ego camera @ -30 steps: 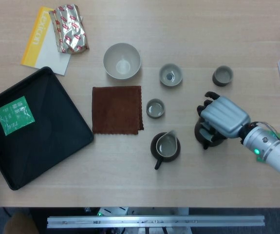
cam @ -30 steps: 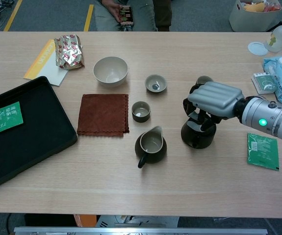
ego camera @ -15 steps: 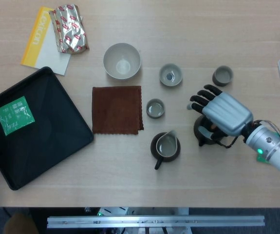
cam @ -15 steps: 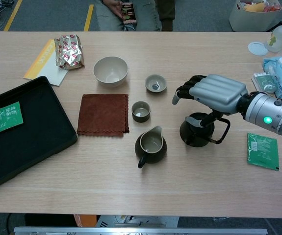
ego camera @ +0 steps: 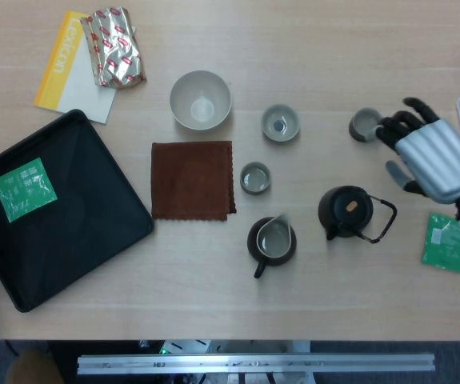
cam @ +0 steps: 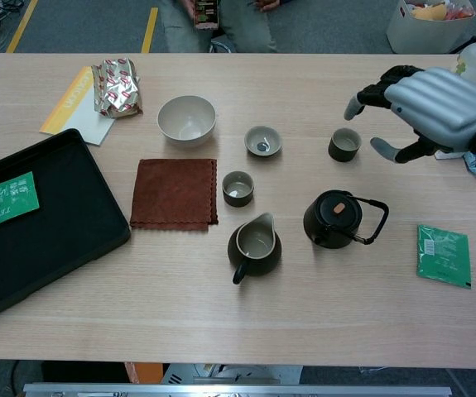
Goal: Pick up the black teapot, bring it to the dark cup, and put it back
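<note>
Right silver robot hand (cam: 436, 103) lifted off round black teapot with loop handle (cam: 334, 218), now raised beyond it, fingers spread, empty. Teapot freed, upright on light wooden table (cam: 320, 314), handle swung right. Small dark cup (cam: 344, 145) behind teapot, uncovered.

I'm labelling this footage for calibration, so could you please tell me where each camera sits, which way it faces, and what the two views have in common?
Head view: sits high above the table, looking almost straight down; of the robot only the right hand and its wrist show, at the right edge.
Chest view: sits lower at the table's near edge, looking forward and down across the table to the floor beyond; the same right hand shows.
Shared: the teapot, dark cup, brown cloth, black tray.
</note>
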You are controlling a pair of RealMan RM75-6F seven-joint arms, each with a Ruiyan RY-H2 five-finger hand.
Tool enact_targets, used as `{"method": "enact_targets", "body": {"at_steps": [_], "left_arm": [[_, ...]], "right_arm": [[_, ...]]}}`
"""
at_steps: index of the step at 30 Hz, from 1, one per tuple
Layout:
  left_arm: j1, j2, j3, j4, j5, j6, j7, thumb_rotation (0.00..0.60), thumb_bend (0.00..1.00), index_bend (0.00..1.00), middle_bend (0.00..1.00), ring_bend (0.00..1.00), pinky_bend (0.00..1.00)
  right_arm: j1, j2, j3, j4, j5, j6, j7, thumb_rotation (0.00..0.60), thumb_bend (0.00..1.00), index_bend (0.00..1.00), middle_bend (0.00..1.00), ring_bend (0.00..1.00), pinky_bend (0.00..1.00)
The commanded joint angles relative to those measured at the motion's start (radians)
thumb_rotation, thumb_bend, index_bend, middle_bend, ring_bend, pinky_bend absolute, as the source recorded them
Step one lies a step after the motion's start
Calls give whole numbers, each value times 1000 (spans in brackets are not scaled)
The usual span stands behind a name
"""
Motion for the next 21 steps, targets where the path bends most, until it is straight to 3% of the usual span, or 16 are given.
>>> {"method": "enact_targets", "body": {"at_steps": [1, 11, 21], "left_arm": [[-5, -4, -2, -1, 7, 0, 7, 600, 432, 146, 241, 190, 171], [-13, -3, 18, -39, 49, -5, 45, 600, 432, 146, 241, 190, 171], [-10, -18, 21, -45, 82, 21, 59, 600, 432, 146, 241, 190, 170]], "right_arm": [[-75, 47, 5, -7, 4, 98, -4, 600, 395, 404, 392, 326, 180], [-252, 64, -18, 57, -68, 332, 63, 600, 395, 454, 426, 356, 184], [-326, 99, -8, 62, -62, 363, 113, 600, 395, 454, 426, 356, 184]]}}
